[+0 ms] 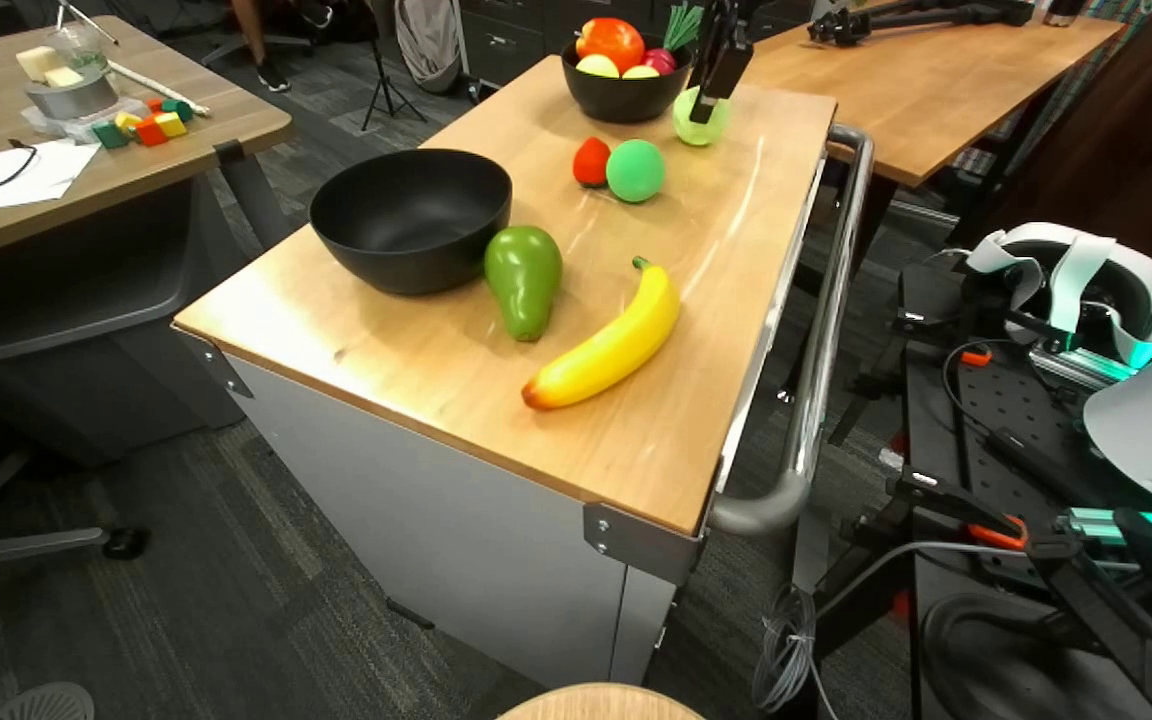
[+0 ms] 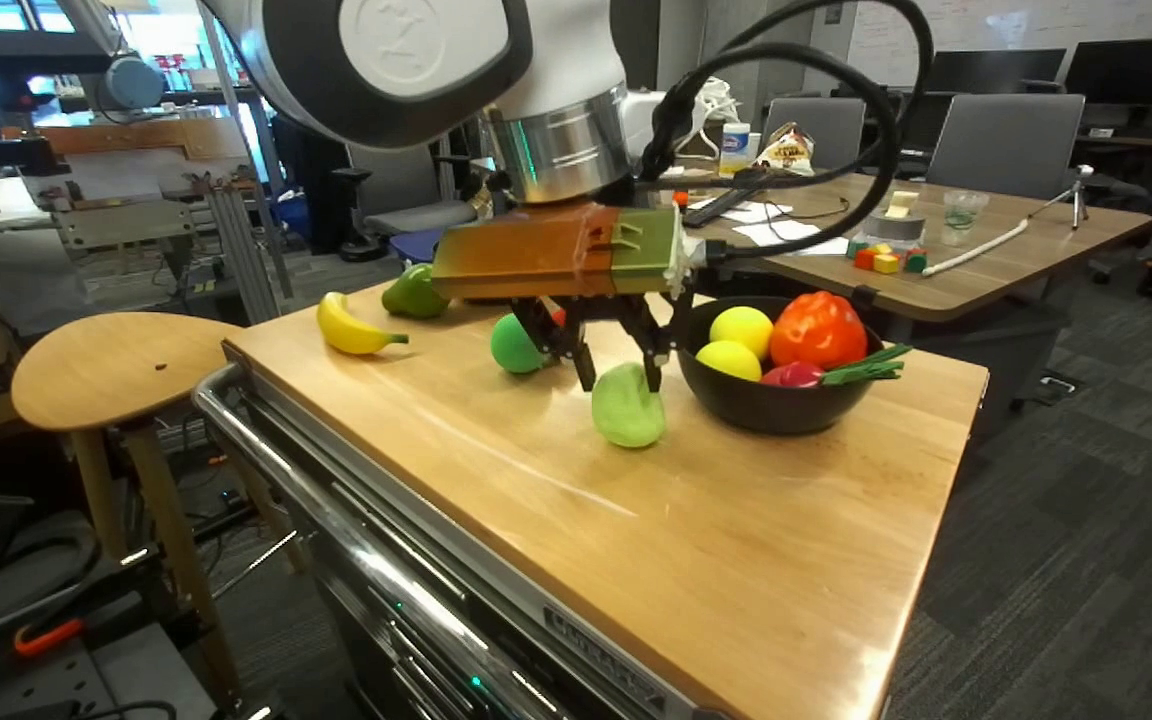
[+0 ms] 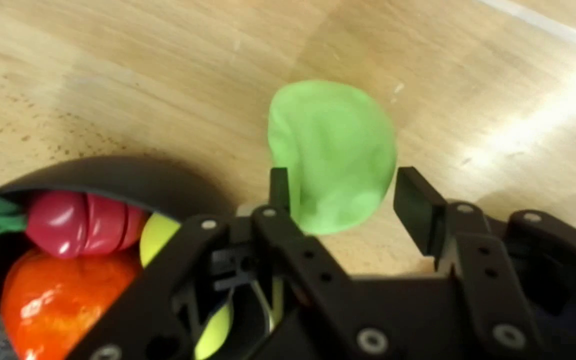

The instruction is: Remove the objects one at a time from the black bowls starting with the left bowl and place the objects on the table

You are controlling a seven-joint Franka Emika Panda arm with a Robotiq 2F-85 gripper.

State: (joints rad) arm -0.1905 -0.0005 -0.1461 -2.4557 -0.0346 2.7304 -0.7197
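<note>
A dented light green piece (image 2: 626,410) appears to rest on the wooden table (image 2: 736,540). My gripper (image 2: 619,384) is open around its top; in the wrist view a gap shows beside the right finger (image 3: 418,210), while the left one overlaps the piece's edge. Close by stands a black bowl (image 2: 776,400) holding a red tomato (image 2: 816,332), two yellow balls (image 2: 741,330) and a radish-like piece (image 2: 794,375) with green leaves. Nothing shows inside the farther black bowl (image 1: 411,225). A banana (image 1: 606,345), green pear-shaped piece (image 1: 524,280), green ball (image 1: 636,170) and red piece (image 1: 591,162) lie on the table.
A metal rail (image 1: 826,350) runs along one long side of the table. Behind the loaded bowl, a desk (image 2: 1016,265) carries papers, coloured blocks and a tape roll. A round wooden stool (image 2: 126,365) stands off the table's end near the banana.
</note>
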